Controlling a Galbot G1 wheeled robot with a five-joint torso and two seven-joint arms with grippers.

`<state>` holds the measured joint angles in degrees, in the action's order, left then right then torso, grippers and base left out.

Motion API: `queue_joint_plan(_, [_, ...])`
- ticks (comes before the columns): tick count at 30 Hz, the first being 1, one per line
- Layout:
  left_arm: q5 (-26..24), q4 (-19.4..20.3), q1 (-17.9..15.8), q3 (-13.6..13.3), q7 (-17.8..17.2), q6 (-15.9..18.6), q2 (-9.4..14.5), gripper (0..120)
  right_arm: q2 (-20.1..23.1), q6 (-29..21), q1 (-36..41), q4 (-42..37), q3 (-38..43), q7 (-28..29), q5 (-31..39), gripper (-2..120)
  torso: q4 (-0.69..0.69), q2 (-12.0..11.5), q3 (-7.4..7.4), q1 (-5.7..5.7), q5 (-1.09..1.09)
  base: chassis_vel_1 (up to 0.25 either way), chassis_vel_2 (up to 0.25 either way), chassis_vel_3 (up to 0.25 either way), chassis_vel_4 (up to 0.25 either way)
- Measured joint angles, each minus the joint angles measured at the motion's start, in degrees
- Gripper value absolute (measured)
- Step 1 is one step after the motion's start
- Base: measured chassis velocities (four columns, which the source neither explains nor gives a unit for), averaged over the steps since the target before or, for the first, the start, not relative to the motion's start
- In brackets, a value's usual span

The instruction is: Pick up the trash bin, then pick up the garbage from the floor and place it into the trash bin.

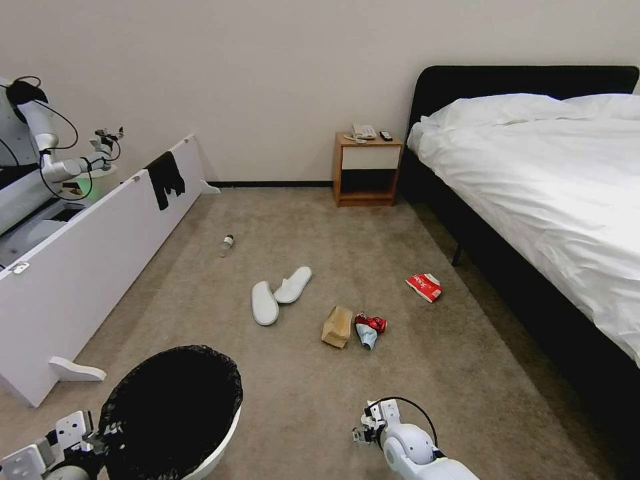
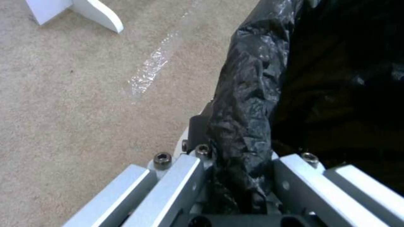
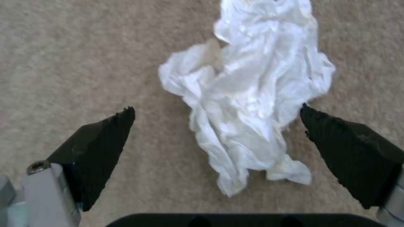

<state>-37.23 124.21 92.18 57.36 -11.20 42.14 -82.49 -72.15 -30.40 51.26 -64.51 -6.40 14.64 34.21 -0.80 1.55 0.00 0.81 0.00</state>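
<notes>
While the left gripper point(image 2: 240, 189) clamps the rim of the trash bin point(image 1: 220, 437), its jaws pressed from both sides onto the crinkled black bag point(image 2: 248, 104) folded over that rim, the bin sits at about 7 o'clock in the head view, mouth up and tipped slightly. I judge it is held there so the opening stays within reach of the other arm.

At about 5 o'clock in the head view the right gripper point(image 1: 365, 427) points down at the carpet point(image 1: 467, 373). In the right wrist view its black fingertips point(image 3: 105, 138) are spread wide to either side of a crumpled white tissue point(image 3: 248, 104) and do not touch it. The tissue is long and narrow; its long axis runs away from the wrist, across the line on which the jaws would close, which I judge suits a pinch across its narrow waist.

Farther off, near the centre, a brown paper bag point(image 1: 337, 327) lies just beside a crushed red can and a blue wrapper point(image 1: 369, 329). At about 11 o'clock from them, 2 white slippers point(image 1: 277, 293) lie in a V, touching near 1 end. A red snack packet point(image 1: 425, 287) lies at 2 o'clock near the bed point(image 1: 547, 173). Farthest, a small bottle point(image 1: 227, 244) lies on its side, long axis running away from the robot. All 6 kinds of garbage are still on the floor.
</notes>
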Motion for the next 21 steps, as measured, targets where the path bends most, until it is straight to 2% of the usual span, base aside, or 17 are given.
queue_joint_plan(13, [0.06,-0.15,0.03,-0.12,0.18,0.00,0.09,2,-0.60,0.91,-0.23,1.21,0.00,0.34,-0.76,100,0.00,0.00,0.00,0.00,0.00,0.000,0.000,0.000,0.000])
queue_joint_plan(21, [0.07,-0.02,0.23,-0.13,0.39,0.00,0.09,2,-2.25,3.07,-2.23,4.19,-1.40,0.50,-1.24,81,0.01,0.00,0.00,0.00,-0.01,0.000,0.000,0.000,0.000])
